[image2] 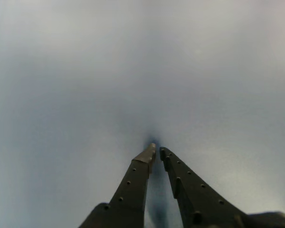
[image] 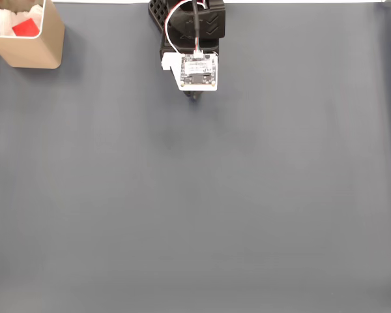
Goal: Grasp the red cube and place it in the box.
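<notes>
The red cube [image: 26, 28] is seen inside the box [image: 49, 47] at the tabletop's far-left corner, well left of the gripper [image2: 156, 153], whose tips are nearly closed and empty.

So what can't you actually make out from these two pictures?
- The box in the fixed view: cut off by the top and left edges; its far walls are out of frame.
- The red cube inside it: partly hidden among white bits.
- The gripper in the fixed view: covered by the white camera board.
</notes>
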### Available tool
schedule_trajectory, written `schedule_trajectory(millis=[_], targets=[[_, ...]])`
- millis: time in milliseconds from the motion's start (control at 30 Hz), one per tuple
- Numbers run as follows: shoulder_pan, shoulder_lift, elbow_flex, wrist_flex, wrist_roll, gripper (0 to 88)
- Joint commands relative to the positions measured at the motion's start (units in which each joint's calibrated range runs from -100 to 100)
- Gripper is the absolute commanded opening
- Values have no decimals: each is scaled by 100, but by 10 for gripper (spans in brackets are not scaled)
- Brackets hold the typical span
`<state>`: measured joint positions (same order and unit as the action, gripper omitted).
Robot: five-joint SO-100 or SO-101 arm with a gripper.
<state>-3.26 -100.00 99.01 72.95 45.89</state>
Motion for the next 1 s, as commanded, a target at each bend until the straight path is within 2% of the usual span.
schedule_trajectory(millis=[0,433,967], targets=[[14,9,81,221,20,0],[78,9,81,213,-63,3],[206,9,81,246,107,3]])
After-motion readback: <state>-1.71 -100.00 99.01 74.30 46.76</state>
